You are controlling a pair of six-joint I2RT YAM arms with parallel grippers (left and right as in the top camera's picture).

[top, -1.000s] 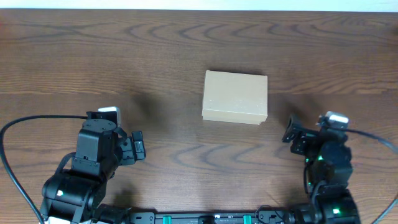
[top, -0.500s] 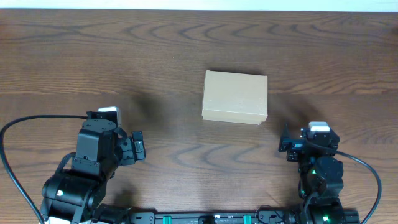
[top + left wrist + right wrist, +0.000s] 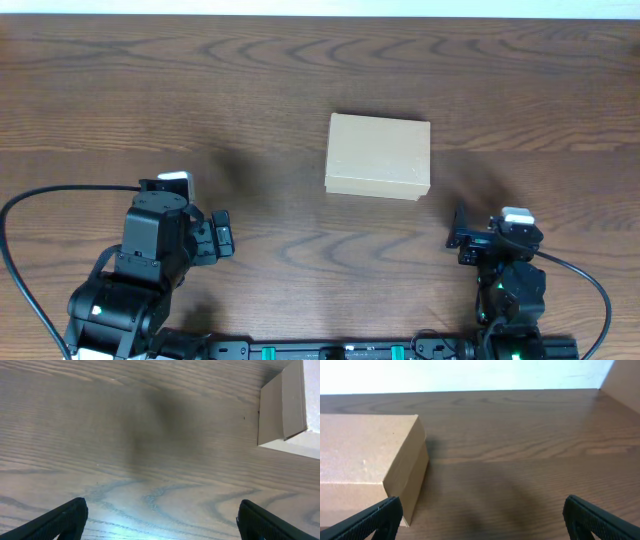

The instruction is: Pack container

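The cardboard box point(image 3: 378, 156) sits shut near the middle of the surface point(image 3: 100, 80). The left end effector point(image 3: 161, 519) and right end effector point(image 3: 482, 515) wait by the near edge, well apart from it, jaws spread and empty. The box looks light and stiff but dentable. Best to pinch it gently across its short sides.

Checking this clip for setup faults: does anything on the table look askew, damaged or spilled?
Nothing stands out. The container sits flat and closed on the table, with no dents, tears or spills visible.
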